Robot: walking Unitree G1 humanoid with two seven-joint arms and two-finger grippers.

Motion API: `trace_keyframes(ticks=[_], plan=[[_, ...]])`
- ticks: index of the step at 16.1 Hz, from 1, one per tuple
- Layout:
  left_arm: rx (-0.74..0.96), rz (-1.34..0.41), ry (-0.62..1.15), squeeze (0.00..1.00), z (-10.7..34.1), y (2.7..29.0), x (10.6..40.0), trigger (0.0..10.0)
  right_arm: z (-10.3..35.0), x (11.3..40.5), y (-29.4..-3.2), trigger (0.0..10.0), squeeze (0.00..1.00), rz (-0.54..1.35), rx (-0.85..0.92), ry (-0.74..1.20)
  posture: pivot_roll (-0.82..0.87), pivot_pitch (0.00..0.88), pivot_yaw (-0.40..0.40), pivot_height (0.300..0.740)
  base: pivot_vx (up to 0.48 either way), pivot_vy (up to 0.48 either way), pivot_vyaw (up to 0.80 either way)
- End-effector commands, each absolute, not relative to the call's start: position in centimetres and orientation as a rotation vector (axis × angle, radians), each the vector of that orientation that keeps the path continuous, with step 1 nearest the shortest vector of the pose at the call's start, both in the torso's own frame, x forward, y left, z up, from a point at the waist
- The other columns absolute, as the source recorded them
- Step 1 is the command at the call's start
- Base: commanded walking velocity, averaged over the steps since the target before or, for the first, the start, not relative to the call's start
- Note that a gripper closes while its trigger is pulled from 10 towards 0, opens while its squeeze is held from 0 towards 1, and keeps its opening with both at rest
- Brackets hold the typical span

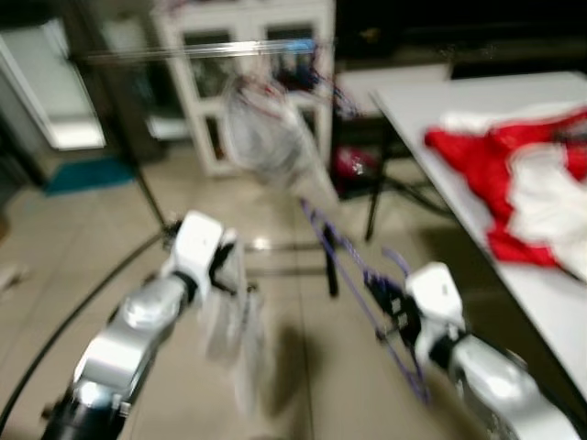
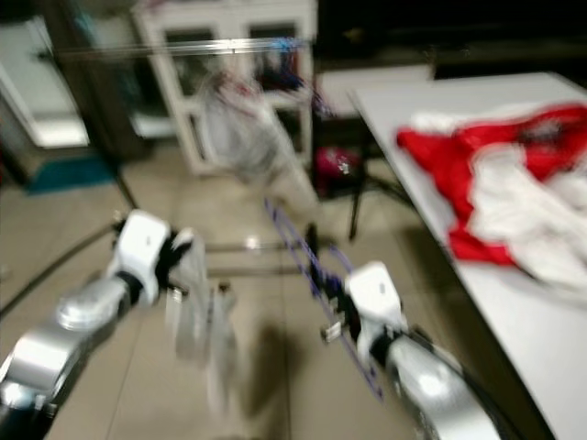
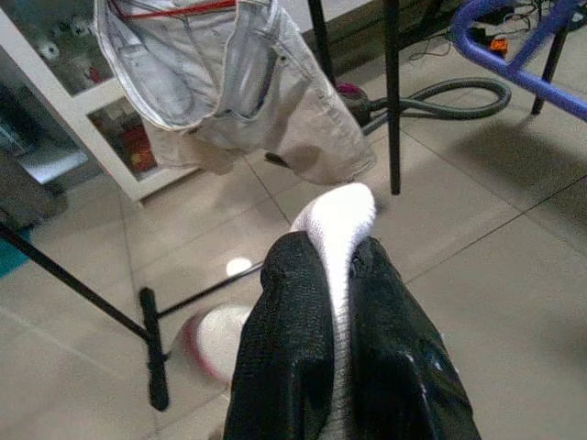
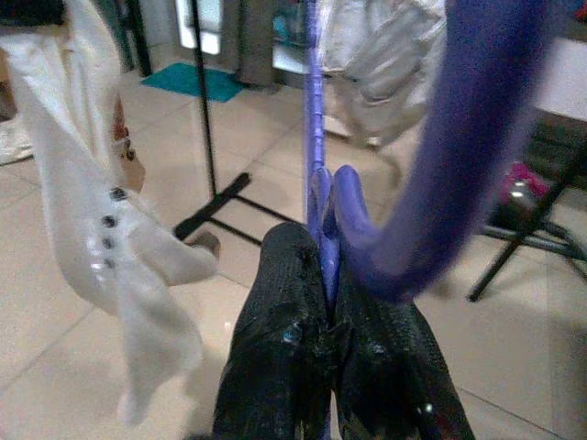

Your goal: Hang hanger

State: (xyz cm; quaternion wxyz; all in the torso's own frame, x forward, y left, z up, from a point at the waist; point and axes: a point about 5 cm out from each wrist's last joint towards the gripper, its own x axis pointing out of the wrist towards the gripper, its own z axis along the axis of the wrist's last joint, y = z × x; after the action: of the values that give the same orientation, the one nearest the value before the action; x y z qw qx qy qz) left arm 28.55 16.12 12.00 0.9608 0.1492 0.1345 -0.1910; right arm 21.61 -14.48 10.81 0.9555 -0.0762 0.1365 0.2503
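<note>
The head views are blurred. My right gripper (image 1: 390, 307) (image 4: 323, 238) is shut on a purple hanger (image 1: 344, 247) (image 4: 459, 137), which slants up toward the rack. My left gripper (image 1: 225, 261) (image 3: 335, 247) is shut on a white garment (image 1: 234, 335) (image 3: 339, 215) that hangs below it; its buttoned front (image 4: 101, 229) dangles beside the hanger. Ahead stands a clothes rack with a metal rail (image 1: 202, 53). Pale shorts (image 1: 266, 133) (image 3: 229, 82) hang from that rail on a red hanger.
A white table (image 1: 431, 101) runs along the right, with red and white clothes (image 1: 495, 156) piled on it. A white glass-door cabinet (image 1: 238, 37) stands behind the rack. The rack's black foot (image 3: 151, 348) and a vacuum hose (image 3: 459, 92) lie on the tiled floor.
</note>
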Motion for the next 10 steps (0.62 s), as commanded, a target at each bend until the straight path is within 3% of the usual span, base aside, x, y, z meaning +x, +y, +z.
trace_keyframes(ticks=[1, 8, 10], plan=[[0.365, -0.461, 0.246, 0.00, 12.3, 15.3, 29.3, 10.0, 10.8, 21.9, -14.7, 10.0, 0.00, 0.541, -0.205, 0.300, 0.03, 0.000, 0.073, 0.740, 0.000, 0.000, 0.00], [0.534, -0.621, 0.250, 0.00, 13.9, 17.2, 32.3, 10.0, 10.9, 21.7, -15.9, 10.0, 0.00, 0.775, -0.380, 0.347, 0.06, 0.061, 0.090, 0.740, 0.000, 0.000, 0.00], [0.528, -0.724, 0.216, 0.00, 15.0, 16.7, 32.8, 10.0, 11.3, 22.3, -16.0, 10.0, 0.00, 0.774, -0.399, 0.334, 0.06, 0.083, 0.101, 0.740, 0.000, 0.000, 0.00]])
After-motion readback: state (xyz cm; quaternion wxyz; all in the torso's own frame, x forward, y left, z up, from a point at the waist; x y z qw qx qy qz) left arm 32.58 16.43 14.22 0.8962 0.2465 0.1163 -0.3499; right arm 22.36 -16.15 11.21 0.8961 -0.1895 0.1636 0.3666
